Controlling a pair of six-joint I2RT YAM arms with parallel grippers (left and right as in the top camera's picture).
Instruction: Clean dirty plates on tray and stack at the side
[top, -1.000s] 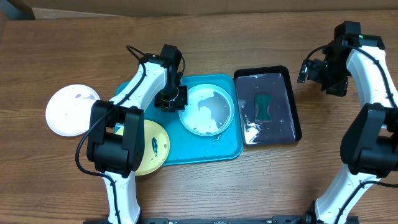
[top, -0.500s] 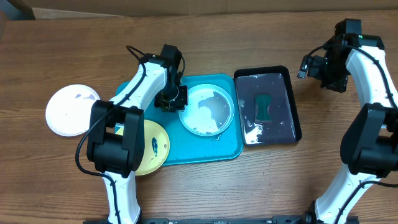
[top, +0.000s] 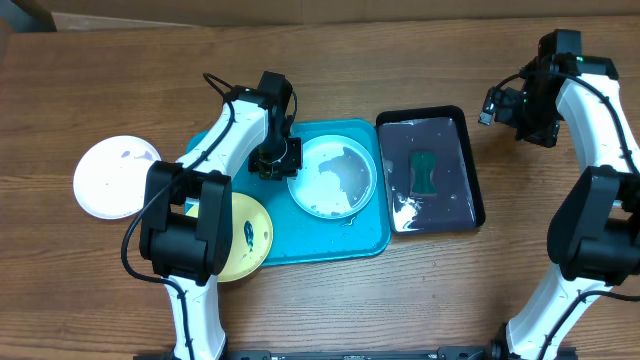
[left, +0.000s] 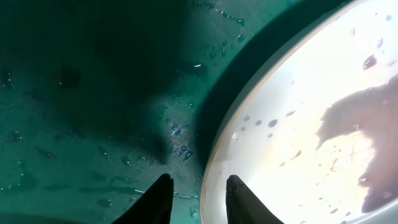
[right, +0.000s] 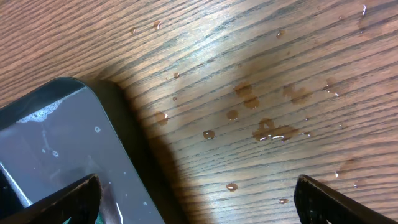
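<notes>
A pale blue plate (top: 332, 178), wet and speckled with dark smears, lies on the turquoise tray (top: 340, 242). My left gripper (top: 276, 160) is at the plate's left edge. In the left wrist view the left gripper (left: 199, 180) is part open astride the plate's (left: 311, 124) rim, one finger over the plate and the other over the wet tray (left: 93, 93). A yellow plate (top: 250, 235) sits at the tray's front left corner, partly under my arm. A white plate (top: 115, 177) rests on the table left of the tray. My right gripper (top: 503, 107) hovers open, holding nothing.
A black tray (top: 472, 170) holding a green sponge (top: 424, 172) and water stands right of the turquoise tray. In the right wrist view the right gripper (right: 196, 180) is above the black tray's (right: 62, 137) corner and wood dotted with droplets (right: 267, 127).
The right gripper has shifted slightly toward the far side of the table. The left arm and the plates have not moved.
</notes>
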